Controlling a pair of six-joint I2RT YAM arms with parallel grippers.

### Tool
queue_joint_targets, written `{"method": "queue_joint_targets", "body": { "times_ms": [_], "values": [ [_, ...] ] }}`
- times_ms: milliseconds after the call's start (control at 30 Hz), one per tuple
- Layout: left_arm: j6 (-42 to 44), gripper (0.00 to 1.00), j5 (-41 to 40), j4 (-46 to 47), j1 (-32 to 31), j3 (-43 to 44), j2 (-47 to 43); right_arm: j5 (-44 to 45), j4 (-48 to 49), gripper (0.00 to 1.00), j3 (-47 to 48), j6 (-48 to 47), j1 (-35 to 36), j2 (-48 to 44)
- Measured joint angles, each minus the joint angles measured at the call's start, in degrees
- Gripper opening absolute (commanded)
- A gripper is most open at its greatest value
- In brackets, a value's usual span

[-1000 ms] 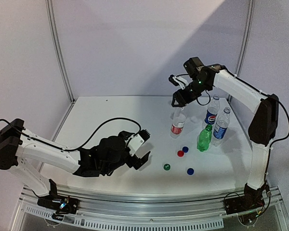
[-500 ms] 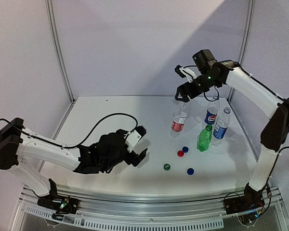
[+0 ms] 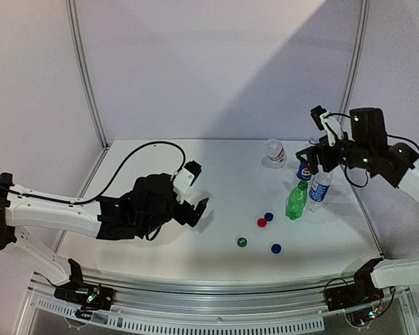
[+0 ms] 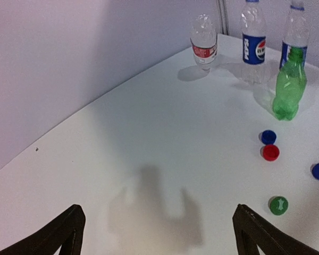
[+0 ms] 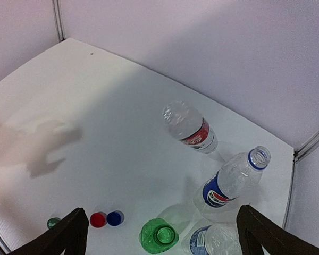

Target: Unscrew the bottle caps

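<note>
All the bottles show open necks or no cap. The green bottle [image 3: 295,201], the Pepsi bottle [image 3: 306,167] and the blue-label bottle [image 3: 320,185] stand grouped at the right. The red-label bottle [image 3: 274,152] is tumbling over behind them, its wide end apparently up. The caps lie loose on the table: red [image 3: 262,222], blue [image 3: 268,216], green [image 3: 241,242] and a second blue [image 3: 275,248]. My left gripper [image 3: 197,188] is open and empty, left of the caps. My right gripper [image 3: 317,139] is open and empty, above the bottle group.
White walls close off the table [image 3: 160,230] at the back and sides, with metal posts [image 3: 84,70] in the corners. A black cable [image 3: 143,150] loops over the left arm. The left gripper's shadow [image 4: 159,207] falls on the table.
My right gripper has let go of the red-label bottle and swung away to the right. That bottle is now tumbling over farther back. My left gripper has drawn back a little to the left.
</note>
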Motion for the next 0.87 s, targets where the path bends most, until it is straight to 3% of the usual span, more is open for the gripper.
{"method": "queue_joint_targets", "body": {
  "times_ms": [200, 367, 600, 733, 867],
  "values": [
    [-9.6, 0.99, 0.2, -10.4, 0.1, 7.2, -3.3, -2.2, 6.5, 0.99, -11.0, 0.3, -1.5, -10.9],
    [-14.6, 0.99, -0.1, -18.1, 0.1, 12.5, -5.9, -7.7, 6.3, 0.99, -9.6, 5.0, -8.5, -11.6],
    [-13.8, 0.99, -4.5, -15.8, 4.6, 2.5, -12.1, -1.2, 5.9, 0.99, -9.1, 12.6, -10.0, -8.2],
    [-13.9, 0.99, -5.7, -15.5, 10.6, -3.3, -17.1, 4.2, 7.3, 0.99, -11.2, 14.1, -10.1, -11.8],
    [-13.9, 0.99, -6.5, -14.4, 11.3, -3.8, -18.9, 7.2, 9.1, 0.99, -11.6, 14.3, -10.1, -16.0]
  ]
}}
